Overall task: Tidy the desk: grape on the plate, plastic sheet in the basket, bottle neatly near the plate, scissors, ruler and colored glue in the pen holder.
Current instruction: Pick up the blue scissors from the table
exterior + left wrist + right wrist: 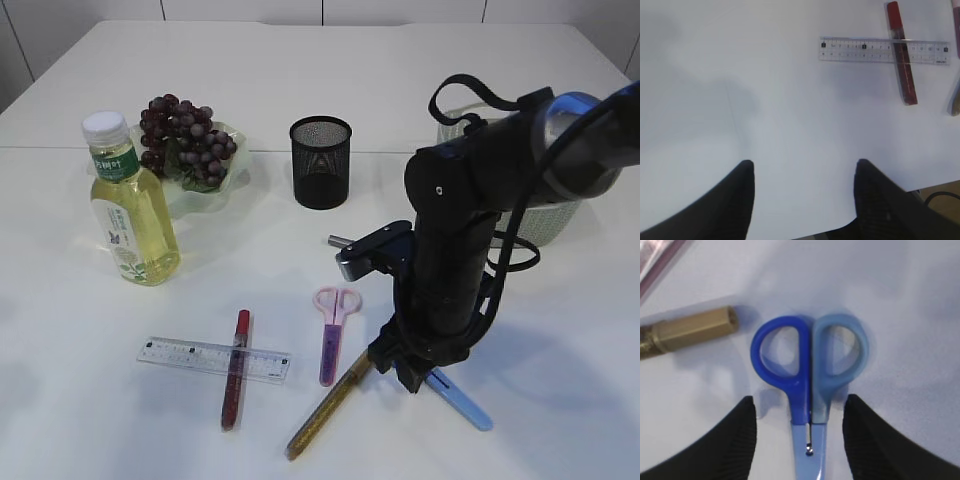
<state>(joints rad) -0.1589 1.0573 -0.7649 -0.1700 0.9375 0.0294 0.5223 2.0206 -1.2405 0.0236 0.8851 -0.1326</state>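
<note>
The right gripper (799,440) is lowered over the blue scissors (810,370), its two black fingers (737,440) standing apart on either side of the shank just below the handle loops, not touching it as far as the right wrist view shows. The scissors lie flat on the white table (560,380), and the cap end of a gold glue pen (687,332) lies just beside the darker loop. The left gripper (802,200) hangs open over bare tabletop with nothing between its fingers. Ahead of it a clear ruler (884,50) lies flat with a red glue pen (902,52) crossed under it. In the exterior view a pair of pink-and-purple scissors (333,335) lies between the red pen and the gold one. The grapes (183,138) sit on a pale green plate (205,200) (already in place), with a bottle (130,205) of yellow drink upright just beside it. The black mesh pen holder (320,162) stands near the middle, and a basket (540,220) shows partly behind the right arm.
</note>
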